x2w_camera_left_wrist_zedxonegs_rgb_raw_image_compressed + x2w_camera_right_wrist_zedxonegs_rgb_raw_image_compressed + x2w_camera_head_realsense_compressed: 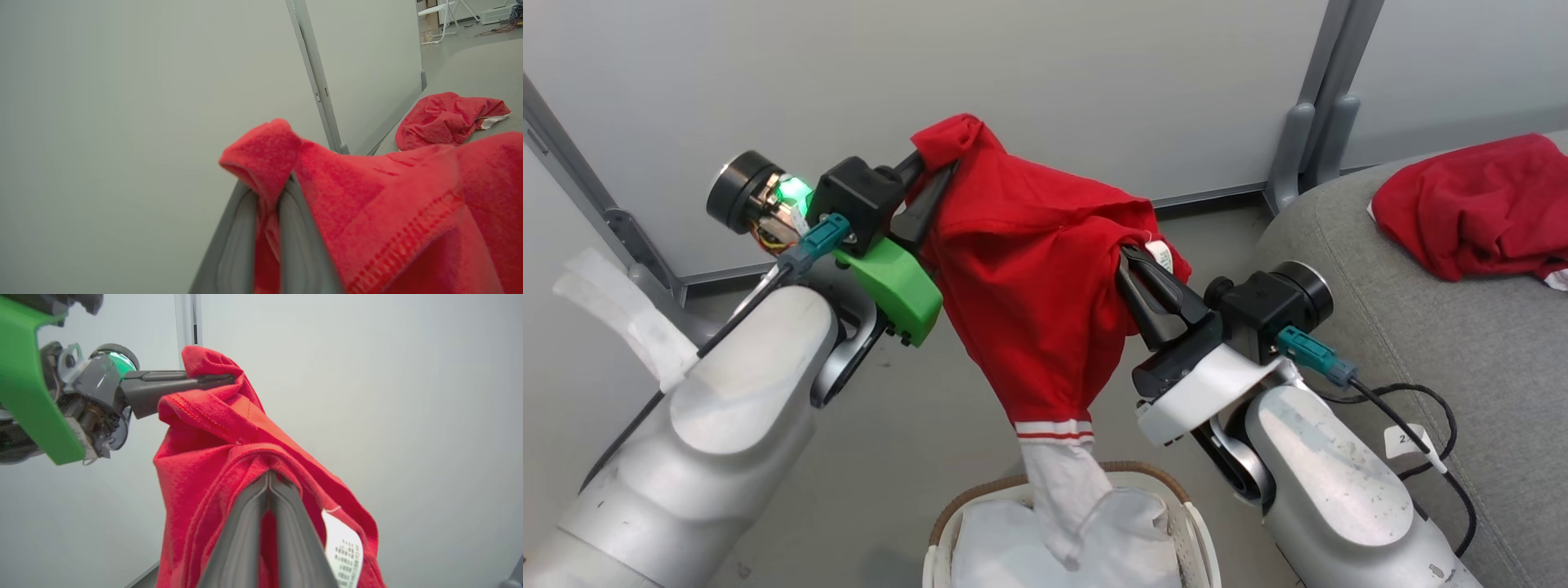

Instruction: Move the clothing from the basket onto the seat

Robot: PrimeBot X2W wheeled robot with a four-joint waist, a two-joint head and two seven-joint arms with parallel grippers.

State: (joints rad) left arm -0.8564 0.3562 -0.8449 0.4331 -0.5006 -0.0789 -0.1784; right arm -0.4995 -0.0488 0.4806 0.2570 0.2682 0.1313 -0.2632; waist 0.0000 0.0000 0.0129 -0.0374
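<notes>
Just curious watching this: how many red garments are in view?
2. One red garment hangs over the basket, pinched by the left gripper and right gripper; the other red garment lies crumpled on the seat. More may hide inside the basket.

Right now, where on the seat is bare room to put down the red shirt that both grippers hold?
The seat is bare between the crumpled red garment and the black cable. It is crowded where that garment lies, and also at the edge by the cable.

Soft, even light, barely a shadow; up close the red garment (408, 212) blurs in the left wrist view.
</notes>
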